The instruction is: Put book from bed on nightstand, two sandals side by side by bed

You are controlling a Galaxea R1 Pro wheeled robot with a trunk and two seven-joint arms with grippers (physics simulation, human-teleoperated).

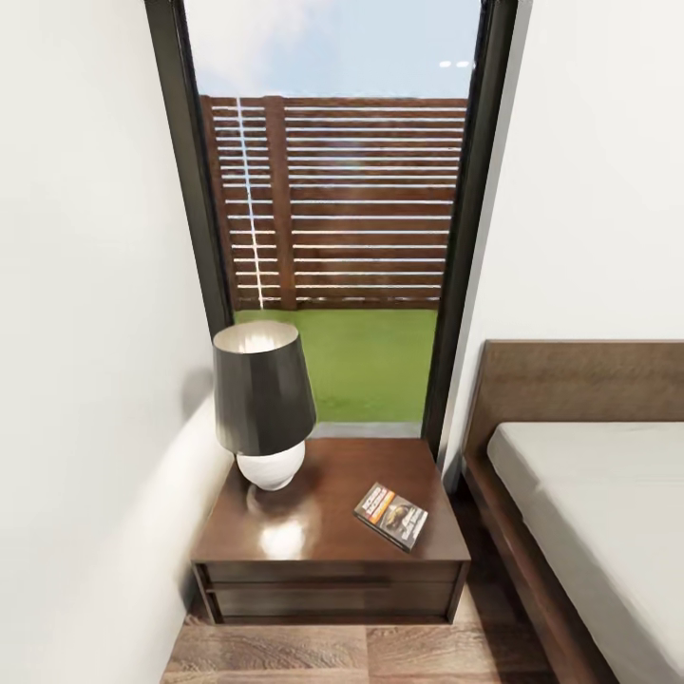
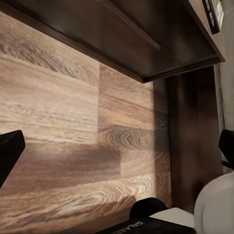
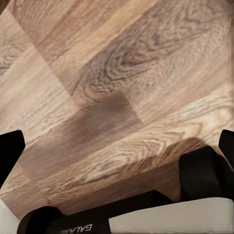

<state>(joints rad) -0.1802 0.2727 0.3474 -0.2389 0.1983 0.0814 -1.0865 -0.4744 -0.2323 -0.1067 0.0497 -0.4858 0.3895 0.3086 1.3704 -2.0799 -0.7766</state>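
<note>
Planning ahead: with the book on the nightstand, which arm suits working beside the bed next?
Probably right: the bed lies on that side, while the left gripper hangs open by the nightstand.

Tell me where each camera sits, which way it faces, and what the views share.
Head view: on the robot's head, facing forward and down at the nightstand with the book and lamp, window behind, bed alongside.
Left wrist view: near the left tool, facing the floor and the nightstand's drawer front; fingertips at both edges.
Right wrist view: near the right tool, facing floor; fingertips at both edges.
Shared: nightstand, book and plank floor.
</note>
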